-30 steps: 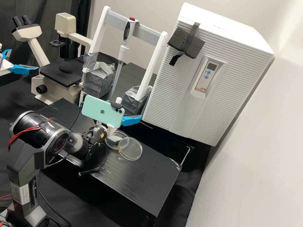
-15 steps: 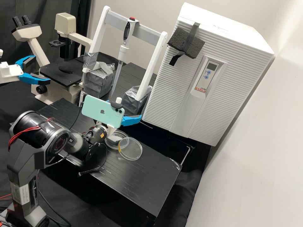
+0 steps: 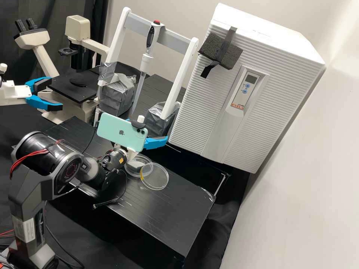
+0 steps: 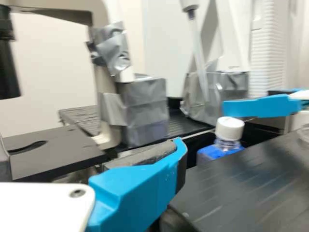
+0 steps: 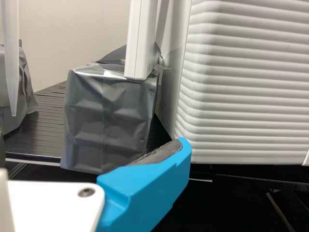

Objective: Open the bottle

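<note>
One white-capped, blue-labelled bottle [image 4: 226, 142] stands upright; left end effector [image 3: 56, 93] and right end effector [image 3: 150, 130] gape apart.

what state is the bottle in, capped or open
Capped and upright: the white cap sits squarely on the neck of the bottle, which stands vertical.

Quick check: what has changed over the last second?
The left gripper came in from the high view's left edge, moving right and down toward the microscope, jaws open and empty. Nothing was taken hold of or let go. The right gripper, petri dishes and pipette stand stayed put. The bottle is capped.
</note>
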### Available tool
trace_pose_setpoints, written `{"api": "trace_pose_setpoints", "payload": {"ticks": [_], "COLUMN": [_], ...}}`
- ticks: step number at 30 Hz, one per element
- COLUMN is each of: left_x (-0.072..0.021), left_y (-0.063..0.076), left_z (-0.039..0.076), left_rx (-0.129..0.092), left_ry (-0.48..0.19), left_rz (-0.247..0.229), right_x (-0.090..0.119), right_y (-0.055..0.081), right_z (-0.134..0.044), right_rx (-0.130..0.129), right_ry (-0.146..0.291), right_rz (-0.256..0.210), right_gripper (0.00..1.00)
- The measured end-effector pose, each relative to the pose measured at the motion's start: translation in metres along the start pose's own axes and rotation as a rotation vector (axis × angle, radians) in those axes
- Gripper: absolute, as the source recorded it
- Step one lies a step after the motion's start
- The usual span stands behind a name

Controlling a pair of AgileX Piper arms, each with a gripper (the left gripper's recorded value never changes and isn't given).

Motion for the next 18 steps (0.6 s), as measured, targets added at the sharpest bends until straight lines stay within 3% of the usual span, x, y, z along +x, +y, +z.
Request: {"api": "trace_pose_setpoints", "payload": {"ticks": [7,18], "left_x": [0.0102,0.0130], "left_y": [-0.010,-0.014], "left_z": [0.008,0.014], "left_rx": [-0.007,-0.005], "left_ry": [-0.053,-0.089], "left_rz": [-0.030,-0.045], "right_x": [0.000,0.000], "right_y": [0.000,0.000], "right_z": [0.000,0.000], "right_rx": [0.000,0.000], "right_ry": [0.000,0.000], "right_rz": [0.000,0.000], "right_gripper": [1.00,1.00]}}
